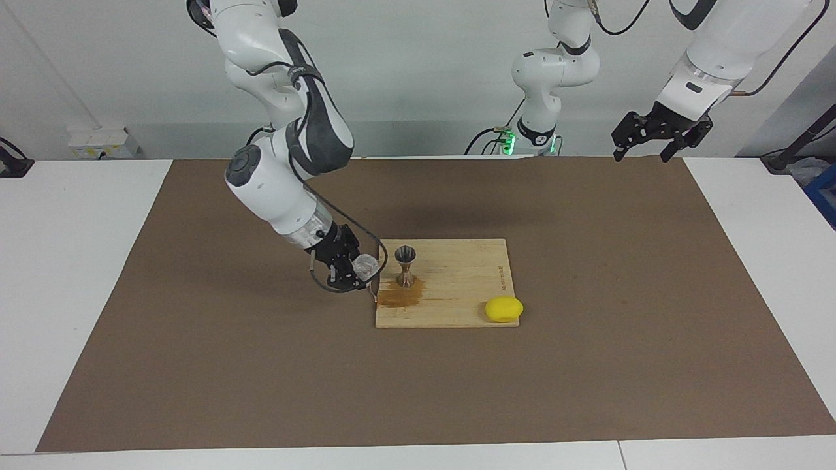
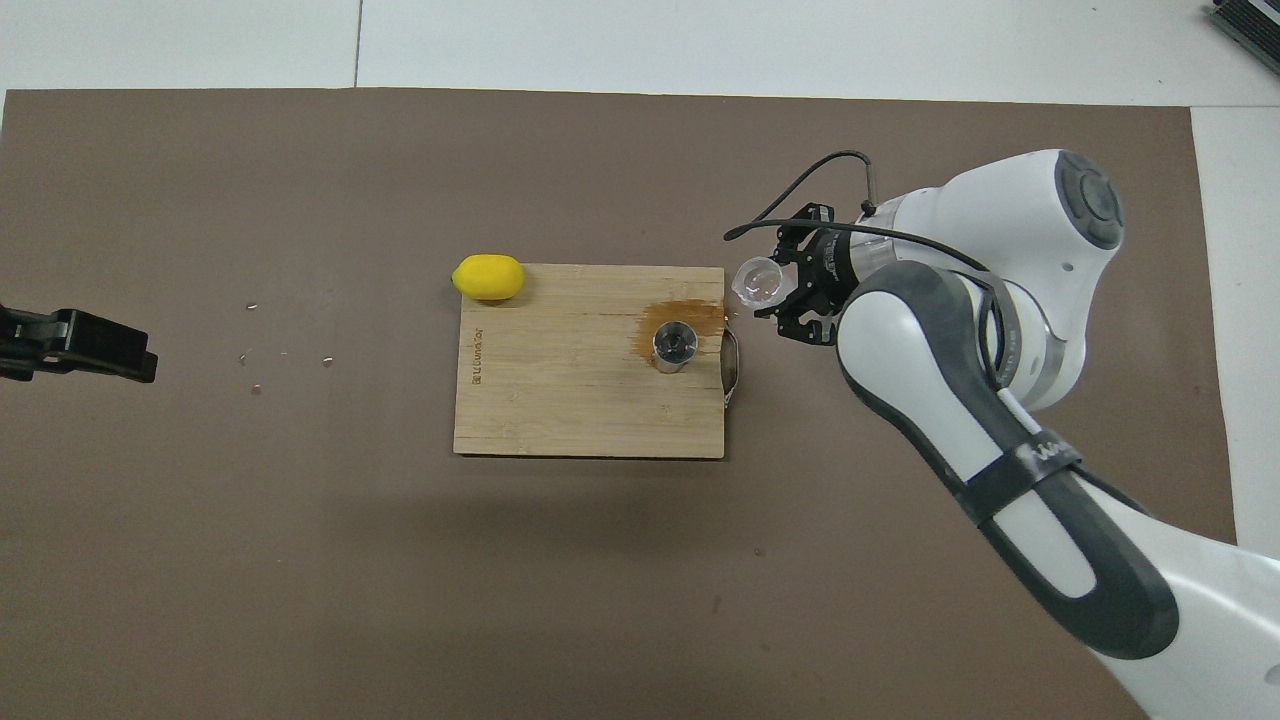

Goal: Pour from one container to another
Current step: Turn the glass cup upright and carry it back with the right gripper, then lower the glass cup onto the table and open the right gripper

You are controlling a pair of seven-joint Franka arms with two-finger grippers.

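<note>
lemon (image 1: 503,309) on board (image 1: 457,313), spill (image 1: 400,297) by jigger (image 1: 405,264)

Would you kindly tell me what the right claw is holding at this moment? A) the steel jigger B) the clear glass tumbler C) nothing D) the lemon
B: the right claw is shut on the glass tumbler, while the jigger stands free on the board.

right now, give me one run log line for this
right gripper: shut on clear glass tumbler, beside wooden board | steel hourglass jigger: upright on board | left gripper: open, waiting
</note>
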